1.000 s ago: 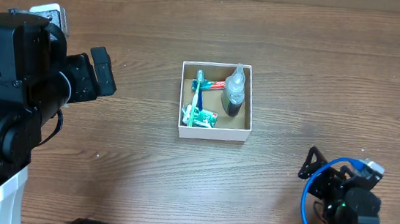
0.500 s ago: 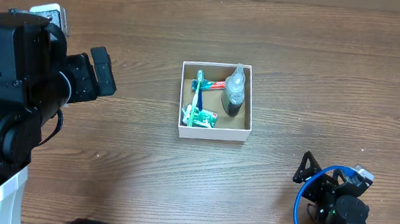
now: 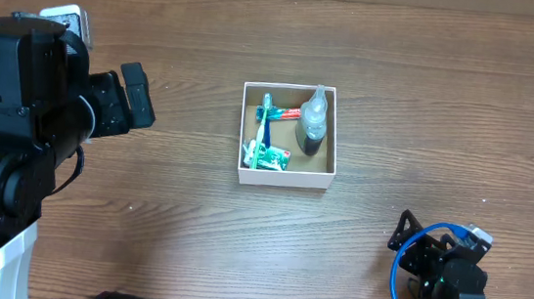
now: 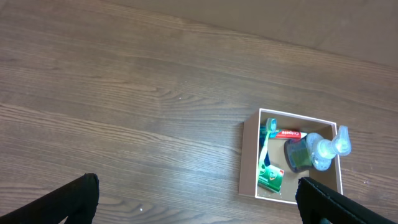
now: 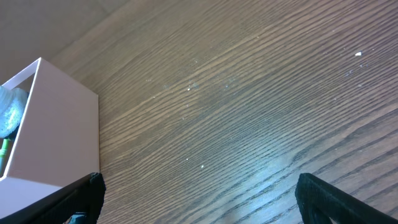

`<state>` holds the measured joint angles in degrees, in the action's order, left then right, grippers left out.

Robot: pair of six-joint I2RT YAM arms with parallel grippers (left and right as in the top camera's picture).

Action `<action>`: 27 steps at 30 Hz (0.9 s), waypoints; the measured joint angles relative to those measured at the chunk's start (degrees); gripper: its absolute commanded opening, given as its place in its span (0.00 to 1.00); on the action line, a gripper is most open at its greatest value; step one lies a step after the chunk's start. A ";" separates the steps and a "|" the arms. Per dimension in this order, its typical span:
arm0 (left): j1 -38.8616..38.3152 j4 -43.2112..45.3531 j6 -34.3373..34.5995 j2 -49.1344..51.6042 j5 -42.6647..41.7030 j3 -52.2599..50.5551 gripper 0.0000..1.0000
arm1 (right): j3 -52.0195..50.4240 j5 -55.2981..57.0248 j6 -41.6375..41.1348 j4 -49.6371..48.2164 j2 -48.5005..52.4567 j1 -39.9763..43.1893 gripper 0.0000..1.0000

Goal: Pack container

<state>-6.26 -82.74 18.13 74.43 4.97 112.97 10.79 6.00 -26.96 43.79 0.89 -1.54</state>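
Note:
The container [image 3: 284, 179], a small square box with white walls and a brown inside, sits mid-table. In it lie a green toothbrush [image 3: 262, 120], a red toothpaste tube [image 3: 287, 113], a clear spray bottle [image 3: 314, 120] and a green packet [image 3: 268, 156]. My left gripper [image 3: 138, 93] is open and empty, well left of the box; the left wrist view shows its fingers [image 4: 196, 190] wide apart with the container [image 4: 249, 155] ahead to the right. My right gripper [image 3: 404, 231] is open and empty near the front right; its wrist view [image 5: 199, 190] shows the container's white wall [image 5: 56, 130] at the left.
The wooden table [image 3: 429, 96] spreads bare around the box. The left arm's bulky black wrist and gripper fill the left side. A blue cable [image 3: 411, 266] loops round the right arm at the front edge.
The right arm has lowered toward the table. The left arm and the box contents have not moved.

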 measured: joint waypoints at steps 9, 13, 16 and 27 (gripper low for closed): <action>0.00 0.00 0.00 0.00 0.00 0.00 1.00 | 0.00 0.02 0.00 0.00 0.00 0.00 1.00; 0.15 0.11 -0.33 -0.48 0.94 -0.81 1.00 | 0.00 0.02 -0.02 0.00 0.00 0.00 1.00; 2.23 4.22 -1.49 -3.74 3.48 -6.23 1.00 | 0.00 0.00 0.00 0.04 -0.04 0.00 1.00; 13.40 39.17 -11.04 -33.42 -4.17 -56.54 1.00 | -0.09 0.00 0.00 0.37 -0.09 0.00 1.00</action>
<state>7.14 -43.57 7.09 41.01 0.80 56.42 10.70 6.00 -26.96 44.16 0.80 -1.54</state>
